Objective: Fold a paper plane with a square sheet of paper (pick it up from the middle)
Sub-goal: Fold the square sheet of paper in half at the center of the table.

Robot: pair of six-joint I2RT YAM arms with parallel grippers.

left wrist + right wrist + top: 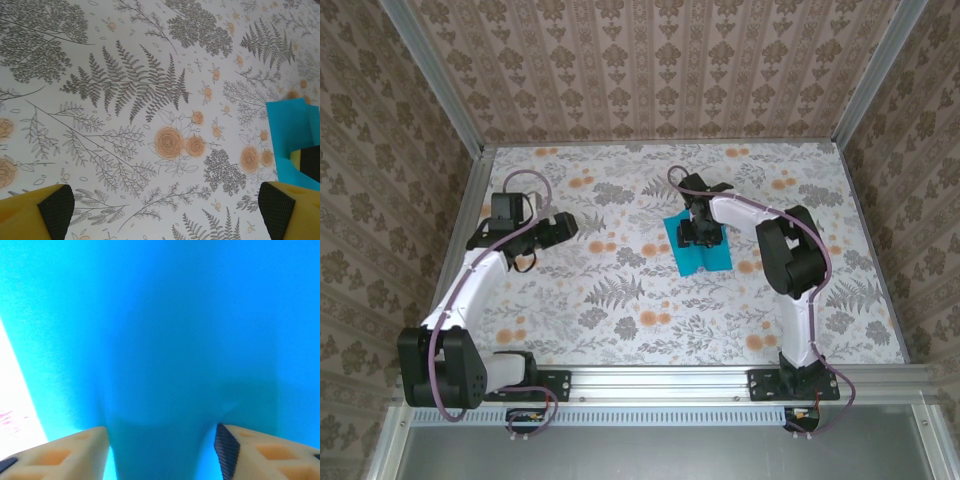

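Beneath the right claw (pixel 698 235), the square sheet of paper (pixel 706 261) humps between part-closed fingers (pixel 75 452), grip uncertain.

Tabletop (pixel 620 300) has a white cover printed with grey ferns, leaves and orange flowers; the print lies flat and shows close up in the left wrist view. Three walls (pixel 660 60) around it carry beige damask-stripe wallpaper. Metal corner posts (pixel 430 75) rise at the back left and right. Metal rail (pixel 660 378) runs along the near edge, grey panel (pixel 660 450) below it.
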